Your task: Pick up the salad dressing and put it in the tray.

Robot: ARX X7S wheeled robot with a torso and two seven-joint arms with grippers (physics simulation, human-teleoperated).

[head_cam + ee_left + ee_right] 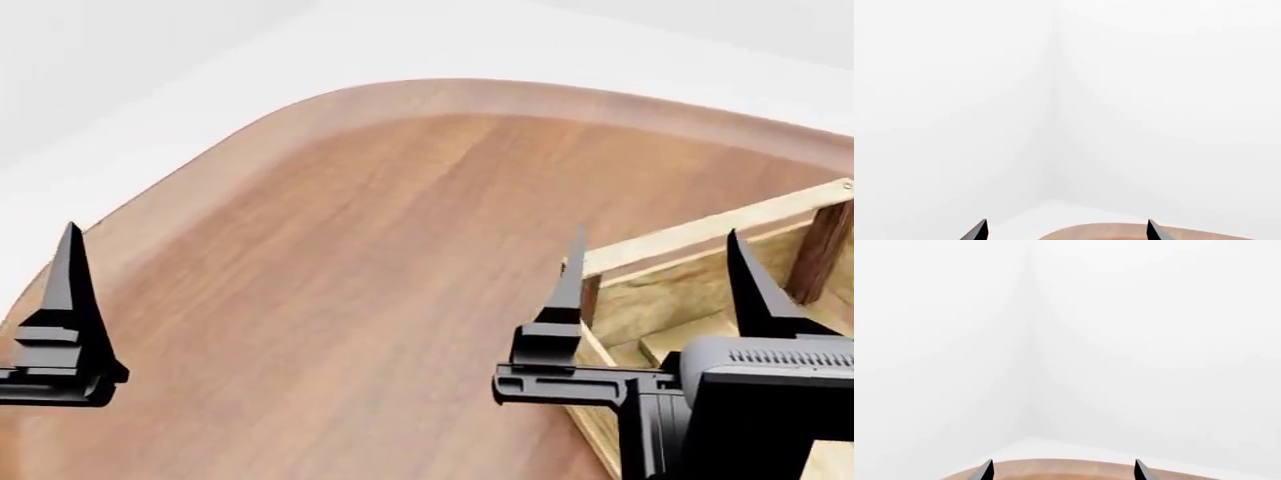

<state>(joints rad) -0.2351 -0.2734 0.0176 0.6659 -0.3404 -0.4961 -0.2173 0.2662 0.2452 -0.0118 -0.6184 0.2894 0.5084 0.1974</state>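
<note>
Right claw (pixel 654 262) gapes wide, empty, at lower right of the head view, directly over the tray (pixel 694 235) corner. Left claw (pixel 60 300), lower left, shows one finger only; its wrist view shows both tips spread, empty. Dressing not visible on the counter (pixel 347 250).

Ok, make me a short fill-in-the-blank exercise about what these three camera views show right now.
1. The right gripper has its black fingers spread apart, so it is ____.
2. The light-wood slatted tray rests on the brown ____ table.
3. In the head view, the gripper in front of the tray is the robot's ____ one.

Missing words: open; wooden; right
</note>
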